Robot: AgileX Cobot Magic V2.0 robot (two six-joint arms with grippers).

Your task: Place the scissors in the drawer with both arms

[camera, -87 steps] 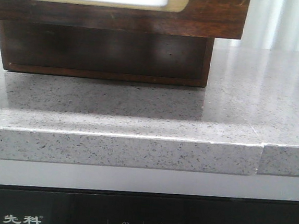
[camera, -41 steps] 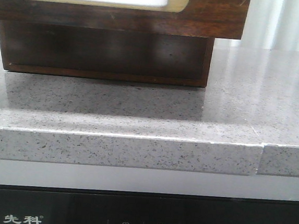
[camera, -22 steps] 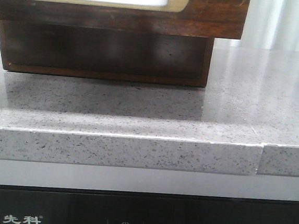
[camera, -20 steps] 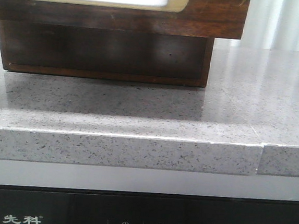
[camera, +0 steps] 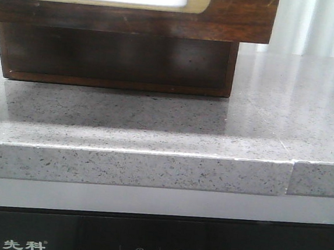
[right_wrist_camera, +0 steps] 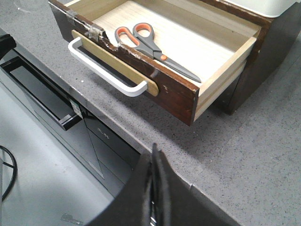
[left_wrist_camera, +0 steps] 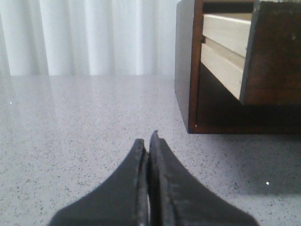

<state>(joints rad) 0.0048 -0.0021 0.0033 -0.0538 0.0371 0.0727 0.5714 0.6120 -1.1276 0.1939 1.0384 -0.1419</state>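
The scissors point(right_wrist_camera: 155, 44), with dark grey handles, orange-lined loops and short blades, lie flat inside the open drawer point(right_wrist_camera: 188, 96), on its pale floor. The drawer has a scuffed dark brown front and a white handle point(right_wrist_camera: 106, 73), and it sticks out over the counter top. In the front view its underside and front point(camera: 129, 19) fill the top. My right gripper point(right_wrist_camera: 155, 153) is shut and empty, above the counter edge in front of the drawer. My left gripper point(left_wrist_camera: 148, 141) is shut and empty, low over the counter beside the cabinet point(left_wrist_camera: 188, 70). Neither arm shows in the front view.
The grey speckled counter point(camera: 156, 118) bears the dark wood cabinet point(camera: 114, 59). A seam point(camera: 291, 171) cuts the counter's front edge at the right. A black appliance panel point(camera: 145, 243) sits below the counter. White curtains point(left_wrist_camera: 89, 35) hang behind.
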